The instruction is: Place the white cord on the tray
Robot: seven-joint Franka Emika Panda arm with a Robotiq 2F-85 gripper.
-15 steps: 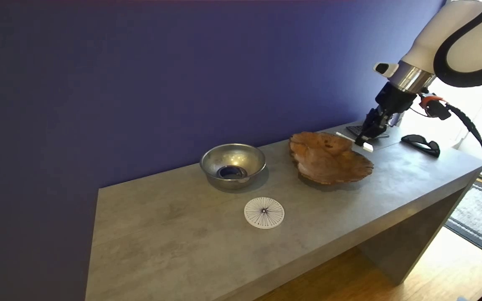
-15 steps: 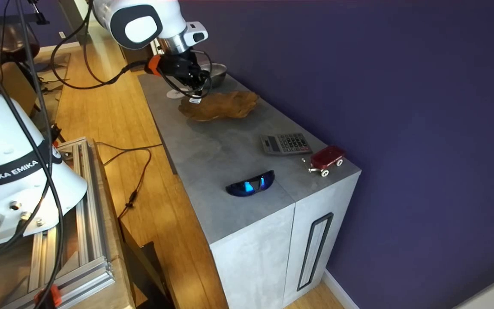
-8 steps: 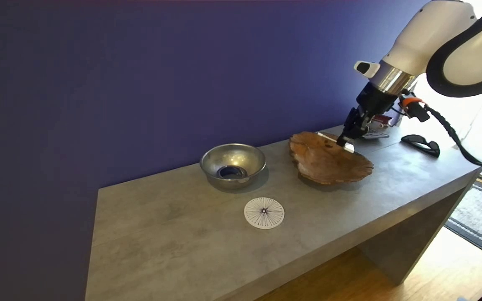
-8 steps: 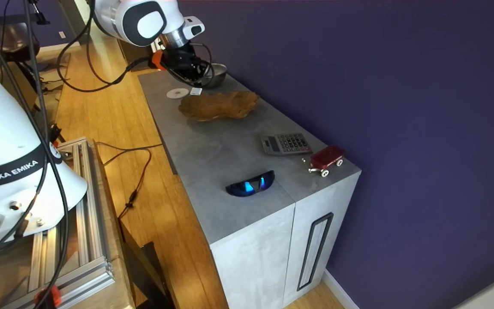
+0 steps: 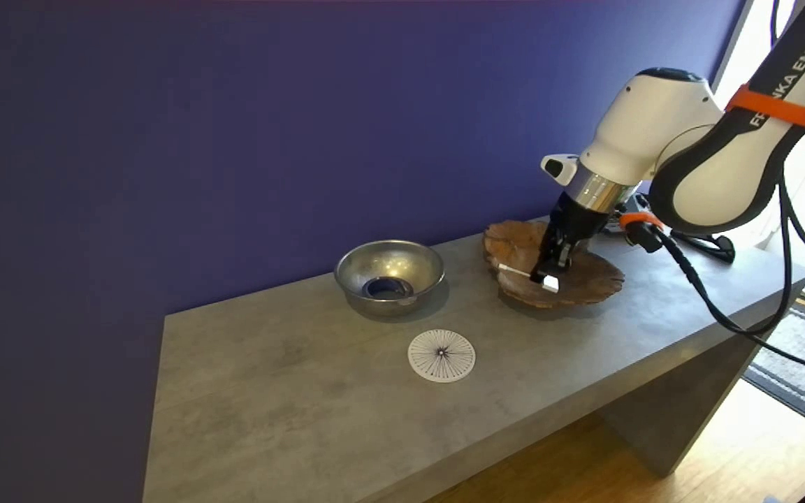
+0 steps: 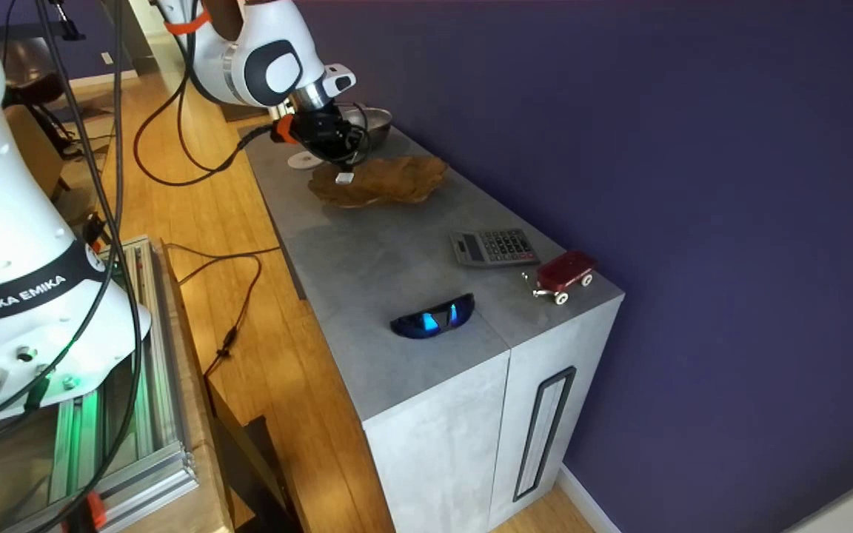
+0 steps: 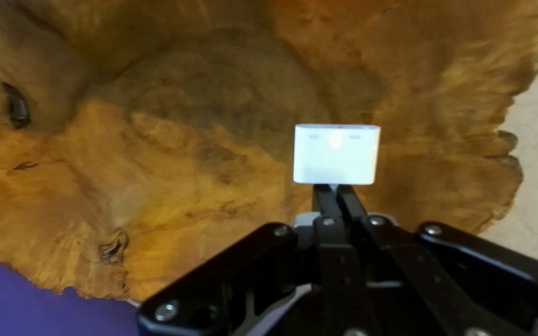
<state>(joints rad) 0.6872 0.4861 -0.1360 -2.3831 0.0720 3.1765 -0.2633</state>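
The white cord has a flat white block at one end (image 5: 550,284) and a thin tail on the other side of the jaws. My gripper (image 5: 536,276) is shut on its thin part. In the wrist view the white cord's block (image 7: 336,156) sticks out beyond the closed black fingertips (image 7: 335,189). The block also shows in an exterior view (image 6: 344,178). The tray, a brown wavy wooden dish (image 5: 595,276), lies below the gripper and fills most of the wrist view (image 7: 166,186). The cord is over the tray; I cannot tell whether it touches it.
A metal bowl (image 5: 409,305) with a small dark dish inside (image 5: 386,287) stands beside the tray along the wall. A white patterned disc (image 5: 441,355) lies flat in front. A calculator (image 6: 497,247), a red toy wagon (image 6: 566,272) and sunglasses (image 6: 432,317) lie at the other end.
My gripper has moved from the calculator side to over the tray and lowered, carrying the white cord. It stays shut on it. The tray and other objects have not moved.
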